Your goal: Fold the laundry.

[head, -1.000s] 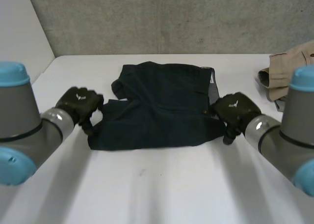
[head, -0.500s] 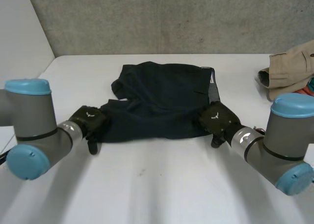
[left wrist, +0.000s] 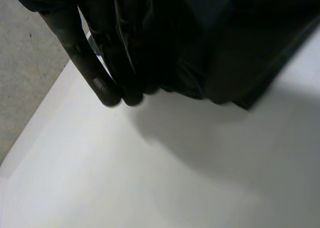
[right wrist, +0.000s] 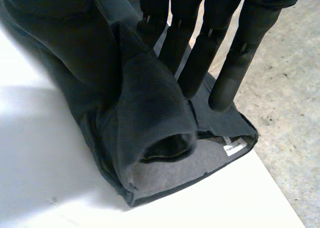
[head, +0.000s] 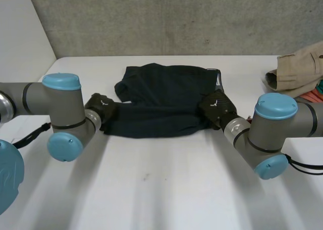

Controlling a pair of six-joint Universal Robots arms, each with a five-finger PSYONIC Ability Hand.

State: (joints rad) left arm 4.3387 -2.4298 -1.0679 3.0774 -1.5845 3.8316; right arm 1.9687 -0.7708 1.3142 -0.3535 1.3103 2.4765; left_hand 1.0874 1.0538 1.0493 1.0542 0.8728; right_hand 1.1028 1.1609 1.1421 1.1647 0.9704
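Left hand (head: 102,105) and right hand (head: 217,105) each pinch the dark navy fabric garment (head: 161,89) at its 8 and 4 o'clock corners.
It lies on the white table (head: 161,189) towards 12 o'clock; best carry both corners level to the far hem, keeping the fold straight. Crumpled tan clothes (head: 298,71) sit at 2 o'clock.

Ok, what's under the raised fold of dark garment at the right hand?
Beneath the fold of the dark garment pinched by the right hand, its grey inner side and a small white label show. Deeper in, the cloth covers the rest.
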